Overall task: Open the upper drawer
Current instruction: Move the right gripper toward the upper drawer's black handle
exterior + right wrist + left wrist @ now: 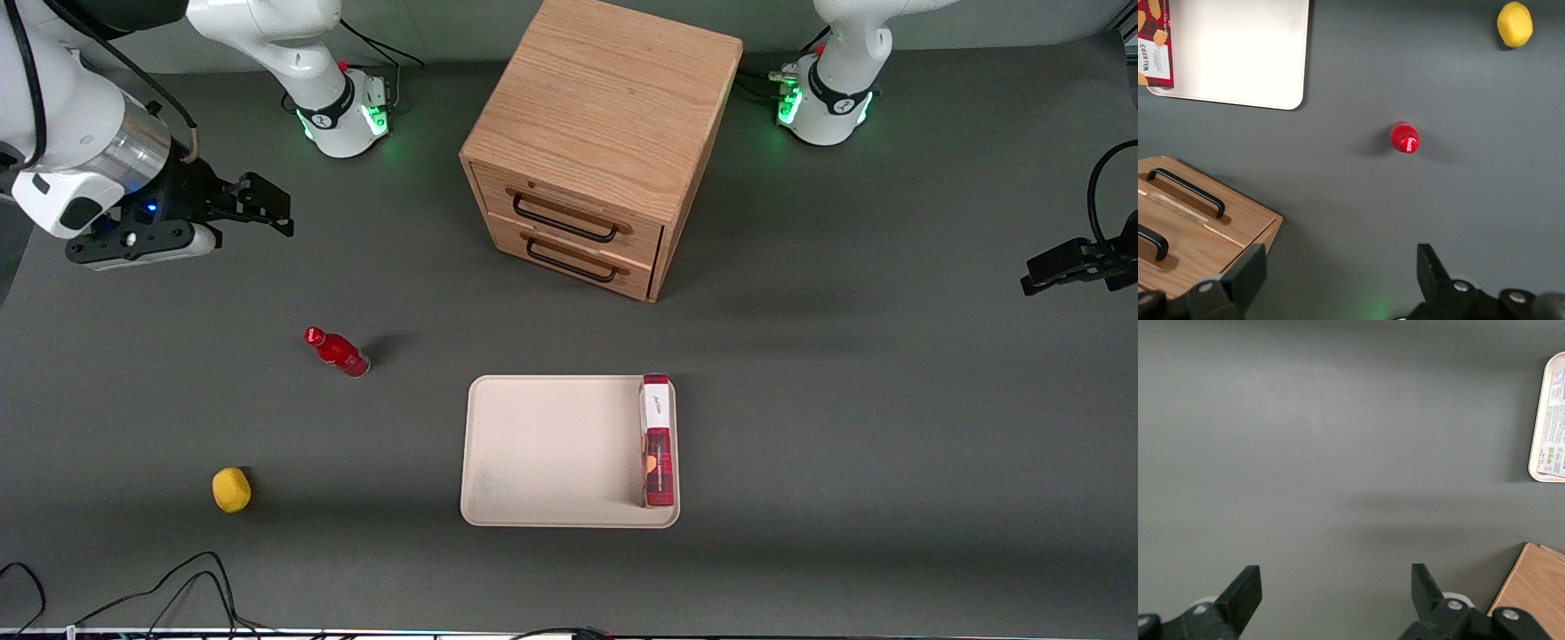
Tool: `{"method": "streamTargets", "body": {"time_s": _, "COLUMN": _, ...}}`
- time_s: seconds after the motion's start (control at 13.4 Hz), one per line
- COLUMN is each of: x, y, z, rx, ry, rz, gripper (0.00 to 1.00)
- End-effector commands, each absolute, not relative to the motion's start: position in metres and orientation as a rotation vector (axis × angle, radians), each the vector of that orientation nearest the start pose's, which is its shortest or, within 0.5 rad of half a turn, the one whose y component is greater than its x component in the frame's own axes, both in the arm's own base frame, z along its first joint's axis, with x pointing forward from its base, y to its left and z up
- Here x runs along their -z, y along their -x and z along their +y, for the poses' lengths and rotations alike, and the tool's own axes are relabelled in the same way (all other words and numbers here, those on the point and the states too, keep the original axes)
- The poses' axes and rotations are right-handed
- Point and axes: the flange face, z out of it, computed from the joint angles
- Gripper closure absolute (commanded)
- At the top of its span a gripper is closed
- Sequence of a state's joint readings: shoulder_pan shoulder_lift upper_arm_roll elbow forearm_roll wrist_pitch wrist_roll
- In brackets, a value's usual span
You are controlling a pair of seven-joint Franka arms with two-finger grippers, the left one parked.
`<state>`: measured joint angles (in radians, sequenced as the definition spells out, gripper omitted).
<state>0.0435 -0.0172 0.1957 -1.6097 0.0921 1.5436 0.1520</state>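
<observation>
**Upper drawer closed, gripper hovering well apart**

Upper drawer (pixel 569 212) is the top one of two in your oak cabinet (pixel 605 98), which stands on the grey table (pixel 889 427) between the two arm bases. Its front sits flush with the cabinet face, and its thin black wire handle (pixel 564 220) lies along a wooden rail, with nothing touching it. The lower drawer (pixel 569 258) just beneath it is likewise shut.

Your gripper (pixel 267 206) hangs above the table toward the working arm's end, well apart from the cabinet, its fingers (pixel 1435 270) spread wide with nothing between them.

Nearer the front camera than the cabinet you have a cream tray (pixel 542 453) with a red biscuit box (pixel 656 440) lying along one edge. A small red bottle (pixel 338 352) stands on the table toward the working arm's end, and a yellow lemon (pixel 231 490) lies nearer the camera still.
</observation>
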Motion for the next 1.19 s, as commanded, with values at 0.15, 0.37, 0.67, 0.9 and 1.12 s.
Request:
{"method": "streamTargets", "body": {"time_s": 0.15, "x": -0.612, "y": -0.529, "z": 0.200, "rx": -0.066, "ry": 2.964, "rz": -0.575, "gripper": 0.00}}
{"method": "streamTargets", "body": {"time_s": 0.37, "x": -0.592, "y": -0.529, "z": 0.241, "rx": -0.063, "ry": 2.897, "rz": -0.766, "gripper": 0.00}}
{"method": "streamTargets", "body": {"time_s": 0.67, "x": -0.558, "y": -0.532, "z": 0.298, "rx": -0.049, "ry": 2.762, "rz": -0.919, "gripper": 0.00}}
{"method": "streamTargets", "body": {"time_s": 0.9, "x": -0.524, "y": -0.531, "z": 0.349, "rx": -0.051, "ry": 2.739, "rz": -1.015, "gripper": 0.00}}
{"method": "streamTargets", "body": {"time_s": 1.12, "x": -0.497, "y": -0.519, "z": 0.384, "rx": -0.067, "ry": 2.707, "rz": -1.089, "gripper": 0.00}}
